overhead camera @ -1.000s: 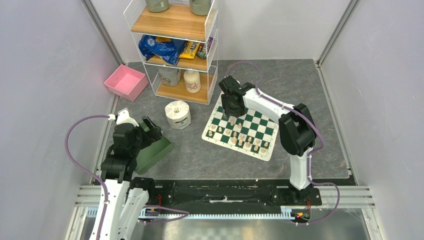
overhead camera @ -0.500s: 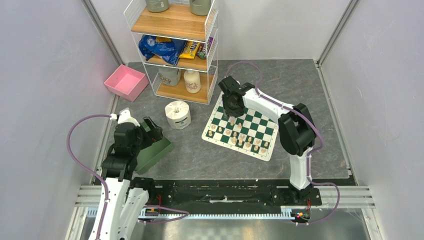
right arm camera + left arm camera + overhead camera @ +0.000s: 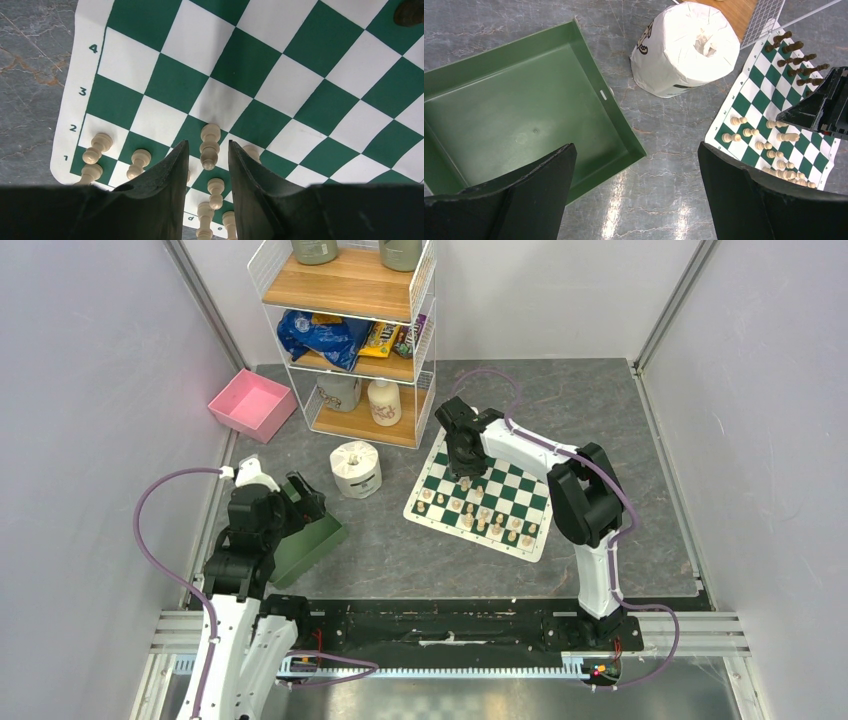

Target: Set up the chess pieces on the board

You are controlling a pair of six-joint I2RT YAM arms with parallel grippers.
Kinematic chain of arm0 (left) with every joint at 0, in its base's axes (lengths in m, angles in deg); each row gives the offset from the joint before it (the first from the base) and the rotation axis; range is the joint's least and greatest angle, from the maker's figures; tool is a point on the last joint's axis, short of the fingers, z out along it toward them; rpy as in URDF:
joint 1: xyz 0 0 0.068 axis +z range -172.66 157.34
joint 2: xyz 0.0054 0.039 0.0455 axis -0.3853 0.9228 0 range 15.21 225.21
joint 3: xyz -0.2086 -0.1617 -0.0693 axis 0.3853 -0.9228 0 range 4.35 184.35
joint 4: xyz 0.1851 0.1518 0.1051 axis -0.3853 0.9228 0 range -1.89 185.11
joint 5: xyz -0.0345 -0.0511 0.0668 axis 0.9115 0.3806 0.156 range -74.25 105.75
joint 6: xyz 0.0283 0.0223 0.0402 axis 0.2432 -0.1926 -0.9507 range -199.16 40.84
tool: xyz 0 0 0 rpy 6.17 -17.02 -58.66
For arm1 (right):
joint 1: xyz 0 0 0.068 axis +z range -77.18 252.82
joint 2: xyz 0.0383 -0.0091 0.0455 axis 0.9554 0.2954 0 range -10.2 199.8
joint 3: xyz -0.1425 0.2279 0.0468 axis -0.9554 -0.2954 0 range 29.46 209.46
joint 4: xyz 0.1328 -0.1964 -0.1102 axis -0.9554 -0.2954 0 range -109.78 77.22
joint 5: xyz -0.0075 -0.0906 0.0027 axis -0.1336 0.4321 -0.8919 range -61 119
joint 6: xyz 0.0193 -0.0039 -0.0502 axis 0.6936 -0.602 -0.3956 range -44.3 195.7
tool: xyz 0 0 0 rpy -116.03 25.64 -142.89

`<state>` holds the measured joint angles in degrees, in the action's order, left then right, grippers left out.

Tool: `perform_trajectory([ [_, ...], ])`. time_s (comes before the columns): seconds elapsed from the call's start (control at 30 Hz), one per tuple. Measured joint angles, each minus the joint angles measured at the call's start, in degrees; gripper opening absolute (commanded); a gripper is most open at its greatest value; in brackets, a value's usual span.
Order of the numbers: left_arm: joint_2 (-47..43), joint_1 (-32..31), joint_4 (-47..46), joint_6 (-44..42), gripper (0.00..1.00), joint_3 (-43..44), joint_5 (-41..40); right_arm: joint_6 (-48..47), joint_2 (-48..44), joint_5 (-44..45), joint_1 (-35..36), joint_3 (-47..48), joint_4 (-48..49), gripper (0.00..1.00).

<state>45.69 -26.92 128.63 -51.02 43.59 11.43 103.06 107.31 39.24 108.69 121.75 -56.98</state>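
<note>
We see the right gripper point(image 3: 208, 150), jaws narrowly parted, straddling without touching a cream chess piece point(image 3: 210, 142) standing on the board point(image 3: 300, 65), lower centre, long axis up-down the frame. Our left gripper point(image 3: 635, 155) gapes wide.

Overhead and wrist views, shared board point(image 3: 525, 490)

My right gripper point(image 3: 207, 146) hung over the board point(image 3: 300, 85), one cream piece point(image 3: 210, 140) standing loose between my fingers point(image 3: 165, 190), more cream pieces point(image 3: 140, 161) packed close on both sides. Squares ahead lay open. Under my left gripper point(image 3: 636, 150): green bin point(image 3: 524, 115) near toilet roll point(image 3: 684, 50).
</note>
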Motion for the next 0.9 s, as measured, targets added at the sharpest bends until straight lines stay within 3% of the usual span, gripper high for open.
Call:
perform_trajectory([
  [0.27,0.5,0.0,-0.2,0.0,0.99,0.0,0.0,0.0,0.7,0.0,0.0,0.0,0.0,0.38],
  [0.4,0.5,0.0,-0.2,0.0,0.98,0.0,0.0,0.0,0.7,0.0,0.0,0.0,0.0,0.29],
  [0.63,0.5,0.0,-0.2,0.0,0.98,0.0,0.0,-0.2,0.7,-0.1,0.0,0.0,0.0,0.25],
  [0.73,0.6,0.0,-0.2,0.0,0.98,0.0,0.0,-0.3,0.7,-0.1,0.0,0.0,0.0,0.17],
  [0.9,0.9,0.0,-0.2,0.0,0.98,0.0,0.1,-0.6,0.7,-0.1,0.0,0.0,-0.1,0.16],
])
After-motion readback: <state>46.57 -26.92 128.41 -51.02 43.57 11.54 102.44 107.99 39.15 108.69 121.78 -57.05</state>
